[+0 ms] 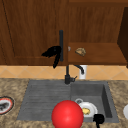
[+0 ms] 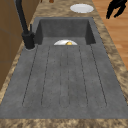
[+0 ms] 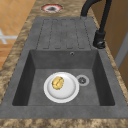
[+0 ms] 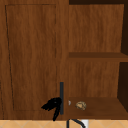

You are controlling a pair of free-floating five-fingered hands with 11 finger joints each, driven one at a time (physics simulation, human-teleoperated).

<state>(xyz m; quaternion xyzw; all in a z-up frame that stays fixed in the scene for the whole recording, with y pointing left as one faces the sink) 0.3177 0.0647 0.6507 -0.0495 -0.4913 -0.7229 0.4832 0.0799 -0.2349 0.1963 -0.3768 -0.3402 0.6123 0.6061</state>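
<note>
My left hand [image 1: 53, 52] hovers in front of the closed left cabinet door, its right edge against the door's vertical black handle [image 1: 61, 45]; in the upper view the left hand [image 4: 52, 105] sits beside the handle [image 4: 61, 97]. Its fingers spread left and downward, looking straight. My right hand [image 1: 98, 119] floats low at the sink's front right corner, and in the left side view this hand [image 2: 115, 7] hangs over the floor with loose fingers. A red ball [image 1: 67, 114] shows at the sink's front edge.
A white plate [image 1: 93, 108] [image 3: 70, 92] holding a yellow piece of food [image 3: 57, 83] lies in the basin. The black faucet [image 1: 67, 75] stands behind. The open right shelf carries a brown lump [image 1: 80, 51]. One plate [image 1: 5, 105] sits on the left counter, another [image 2: 81, 8] on the right.
</note>
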